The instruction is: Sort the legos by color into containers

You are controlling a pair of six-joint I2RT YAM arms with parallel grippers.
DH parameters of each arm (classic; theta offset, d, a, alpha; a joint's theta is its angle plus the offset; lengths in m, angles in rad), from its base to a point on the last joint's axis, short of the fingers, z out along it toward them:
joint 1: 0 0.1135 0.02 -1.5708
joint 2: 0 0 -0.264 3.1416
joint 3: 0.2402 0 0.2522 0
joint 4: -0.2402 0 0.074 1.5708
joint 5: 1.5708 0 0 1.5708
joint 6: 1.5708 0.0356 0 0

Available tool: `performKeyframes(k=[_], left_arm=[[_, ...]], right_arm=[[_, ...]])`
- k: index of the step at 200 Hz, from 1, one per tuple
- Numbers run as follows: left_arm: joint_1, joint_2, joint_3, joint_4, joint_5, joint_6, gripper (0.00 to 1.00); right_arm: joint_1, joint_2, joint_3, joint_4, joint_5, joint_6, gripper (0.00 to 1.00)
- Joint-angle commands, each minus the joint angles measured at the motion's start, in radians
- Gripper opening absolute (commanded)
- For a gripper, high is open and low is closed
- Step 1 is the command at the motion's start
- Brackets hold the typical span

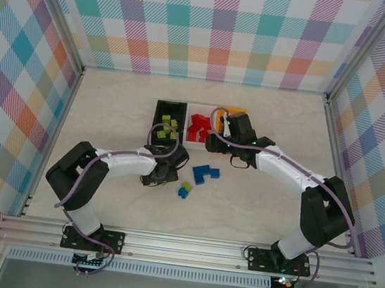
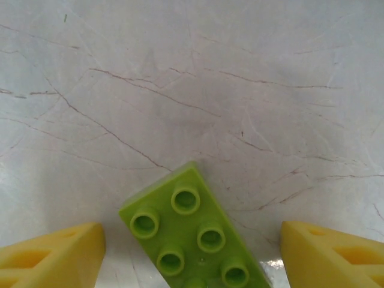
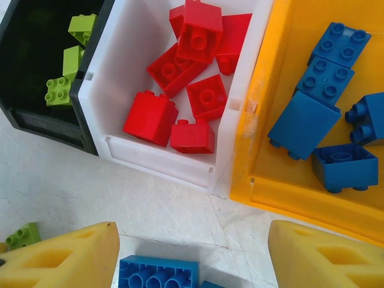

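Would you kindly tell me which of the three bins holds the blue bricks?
The orange bin, at the right end of the row: blue bricks lie in it, while the white bin holds red bricks and the black bin green bricks.

A pale marbled tabletop (image 1: 112, 105) sits inside plaid-patterned walls (image 1: 222, 27) and aluminium rails (image 1: 186, 246).

Black bin (image 3: 42, 123), lime bricks (image 3: 58, 91); white bin (image 3: 156, 162), red bricks (image 3: 151, 118); orange bin (image 3: 288, 201), blue bricks (image 3: 304, 124); yellow fingers (image 3: 66, 258).

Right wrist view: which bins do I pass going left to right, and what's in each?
black bin holding lime green bricks → white bin holding red bricks → orange bin holding blue bricks
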Motion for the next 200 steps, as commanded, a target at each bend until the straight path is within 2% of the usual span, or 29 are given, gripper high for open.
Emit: performKeyframes(k=[1,34,55,105,133,164,200], left_arm=[[-0.003,0.065,-0.021,-0.006,-0.003,0.007,0.69],[-0.004,0.045,-0.024,-0.012,-0.009,0.020,0.39],[-0.003,0.015,-0.023,-0.033,-0.028,0.030,0.26],[0.001,-0.143,0.018,-0.099,-0.082,0.076,0.24],[0.066,-0.172,0.155,-0.125,-0.094,0.147,0.25],[0.154,-0.031,0.380,-0.135,-0.093,0.224,0.27],[0.193,0.220,0.661,-0.189,-0.154,0.277,0.25]], right_arm=[[-0.010,-0.041,-0.025,0.043,-0.017,0.014,0.67],[-0.016,-0.050,-0.033,0.054,-0.027,0.020,0.67],[-0.016,-0.046,-0.031,0.059,-0.033,0.027,0.67],[-0.016,-0.061,-0.040,0.059,-0.045,0.034,0.67],[-0.016,-0.088,-0.064,0.063,-0.062,0.047,0.67],[-0.015,-0.100,-0.103,0.065,-0.081,0.061,0.68],[-0.014,-0.124,-0.141,0.055,-0.127,0.066,0.68]])
